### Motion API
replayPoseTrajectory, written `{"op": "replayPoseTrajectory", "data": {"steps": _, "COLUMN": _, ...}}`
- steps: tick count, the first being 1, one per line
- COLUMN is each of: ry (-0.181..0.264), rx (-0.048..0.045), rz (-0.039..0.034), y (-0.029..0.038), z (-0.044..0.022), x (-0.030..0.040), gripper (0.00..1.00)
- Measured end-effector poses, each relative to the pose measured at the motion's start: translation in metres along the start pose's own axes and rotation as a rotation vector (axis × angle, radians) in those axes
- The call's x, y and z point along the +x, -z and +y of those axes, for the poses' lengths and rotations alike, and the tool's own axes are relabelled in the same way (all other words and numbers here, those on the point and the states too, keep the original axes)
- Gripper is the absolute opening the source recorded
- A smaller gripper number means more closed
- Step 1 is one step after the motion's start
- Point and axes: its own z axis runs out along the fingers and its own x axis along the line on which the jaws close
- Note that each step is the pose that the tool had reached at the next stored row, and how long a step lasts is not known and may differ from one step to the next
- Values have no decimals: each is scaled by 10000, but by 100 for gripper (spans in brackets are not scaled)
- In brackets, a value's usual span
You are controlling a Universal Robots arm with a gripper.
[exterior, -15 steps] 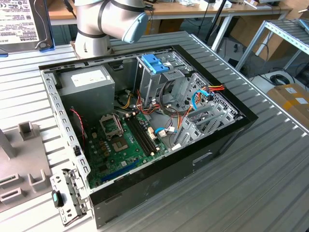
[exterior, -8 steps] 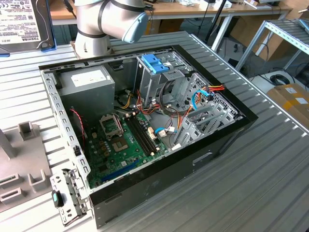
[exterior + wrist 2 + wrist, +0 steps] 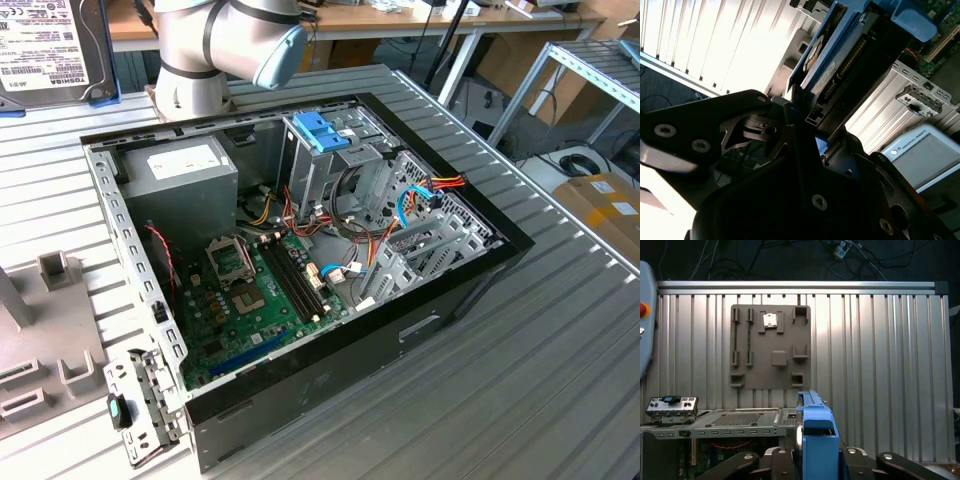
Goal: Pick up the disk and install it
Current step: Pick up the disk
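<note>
My gripper [image 3: 815,459] is clamped tight on the disk [image 3: 816,432], with its blue rails squeezed between the fingers. The disk sits edge-on, long axis running straight out from my jaws toward the ribbed aluminium table [image 3: 880,365]. Down there: a grey fixture plate [image 3: 765,375] and an open computer case [image 3: 300,400]. Wooden workbenches [image 3: 400,18] and a cardboard box [image 3: 605,205] sit beyond.

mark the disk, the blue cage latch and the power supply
disk [image 3: 819,455], first wrist view, on its blue carrier end
blue cage latch [image 3: 322,130], exterior view, on its flat top face
power supply [image 3: 187,162], exterior view, on its white label
</note>
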Motion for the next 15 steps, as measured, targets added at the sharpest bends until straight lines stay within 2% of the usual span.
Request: {"op": "replayPoseTrajectory", "data": {"steps": 15, "ry": 0, "rx": 0, "rz": 0, "y": -1, "z": -50, "x": -1, "gripper": 37}}
